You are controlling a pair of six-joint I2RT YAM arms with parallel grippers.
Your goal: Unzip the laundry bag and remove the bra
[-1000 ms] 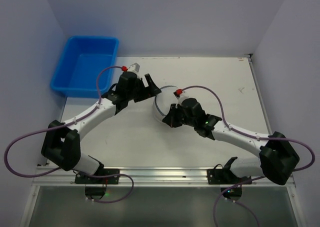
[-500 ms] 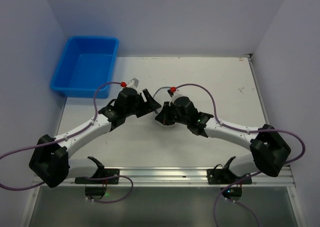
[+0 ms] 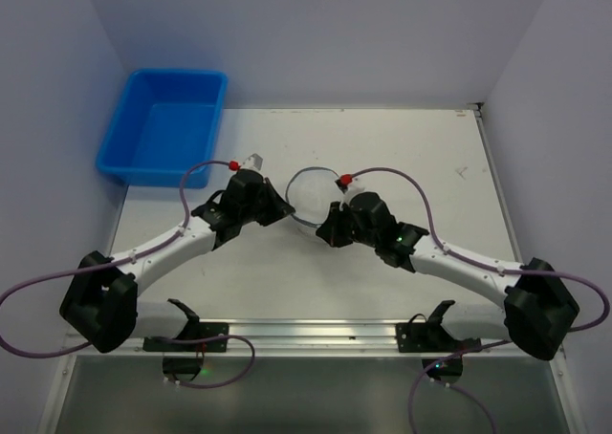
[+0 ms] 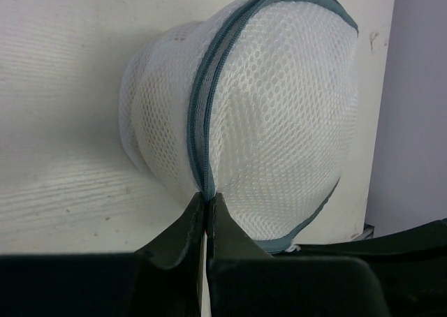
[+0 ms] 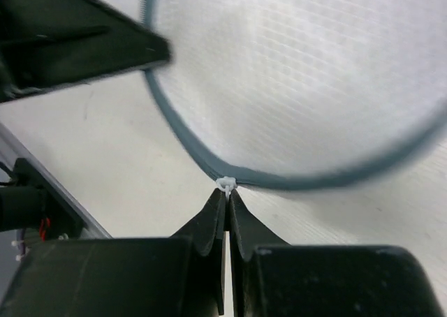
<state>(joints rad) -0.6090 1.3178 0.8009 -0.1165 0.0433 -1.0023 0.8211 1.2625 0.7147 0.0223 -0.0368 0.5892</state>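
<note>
The laundry bag (image 3: 311, 193), a round white mesh pouch with a grey-blue zip line, lies mid-table between both arms. In the left wrist view the bag (image 4: 279, 114) bulges just ahead, and my left gripper (image 4: 207, 195) is shut on its zip seam (image 4: 202, 121) at the lower edge. In the right wrist view my right gripper (image 5: 227, 191) is shut on the small white zip pull (image 5: 225, 183) on the bag's grey rim (image 5: 314, 181). From above, the left gripper (image 3: 284, 211) meets the bag's left side and the right gripper (image 3: 327, 231) its near side. The bra is hidden.
A blue plastic tub (image 3: 167, 123) stands at the table's back left corner. Pale walls close in the left, back and right sides. A metal rail (image 3: 306, 334) with both arm bases runs along the near edge. Purple cables loop over the arms.
My left gripper, open a second ago, has come in and shut on the bag's zip seam. The right gripper has stayed shut and shifted a little with the bag.
</note>
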